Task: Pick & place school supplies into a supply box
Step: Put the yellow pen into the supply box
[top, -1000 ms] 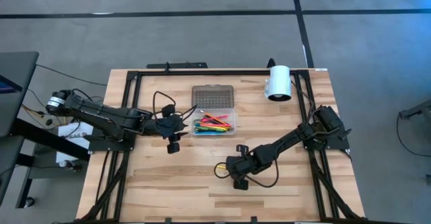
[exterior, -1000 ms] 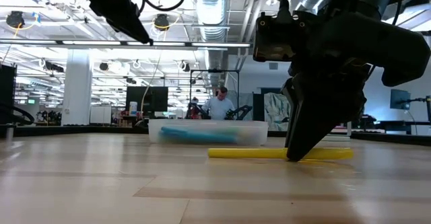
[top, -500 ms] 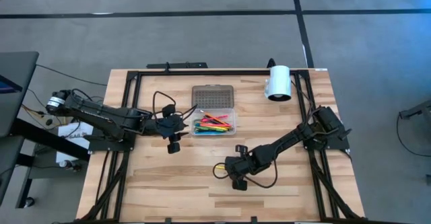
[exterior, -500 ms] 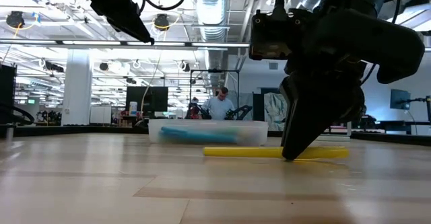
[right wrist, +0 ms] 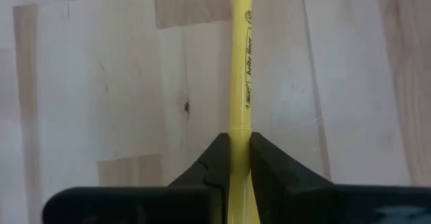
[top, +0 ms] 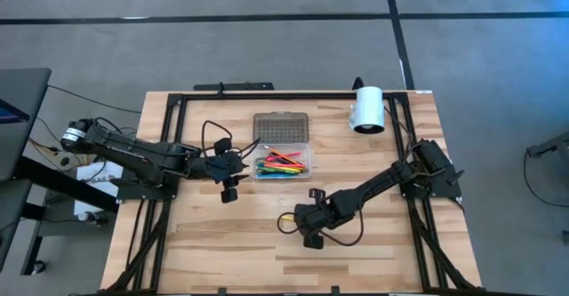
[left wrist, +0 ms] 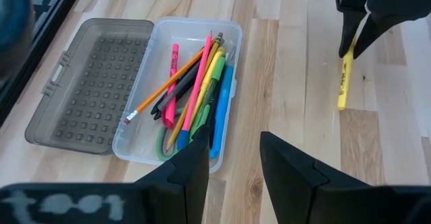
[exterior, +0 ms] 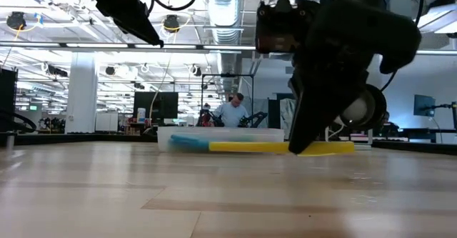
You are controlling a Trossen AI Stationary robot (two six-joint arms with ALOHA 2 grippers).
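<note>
Currently on my screens: one small clear plastic rectangular supply box (top: 283, 164), lying open near the middle of the light wooden table (top: 213, 243), its grey translucent dotted lid (top: 281, 125) folded flat against the far side of the tray. I count a loose bundle of thin pens and pencils (left wrist: 195, 93) inside the box, in pink, orange, yellow, green and blue, lying roughly lengthwise. One yellow highlighter pen (right wrist: 241, 83) is outside the box, on the near side of it and a little toward the right arm's side; the low view shows it level and lifted just clear of the tabletop, in front of the box. The right gripper (top: 311, 232) has its two dark fingers (right wrist: 259, 155) closed tight on that yellow pen near its middle, the barrel sticking out on both sides of the fingertips. The left gripper (top: 230, 187) hangs just beside the box at the left arm's end, raised above the table, its fingers (left wrist: 289, 167) parted with nothing between them. One white cylinder (top: 366, 108) lies beyond the box toward the far right corner of the table, well apart from it. A person (exterior: 232, 113) stands in the room beyond the table.
</note>
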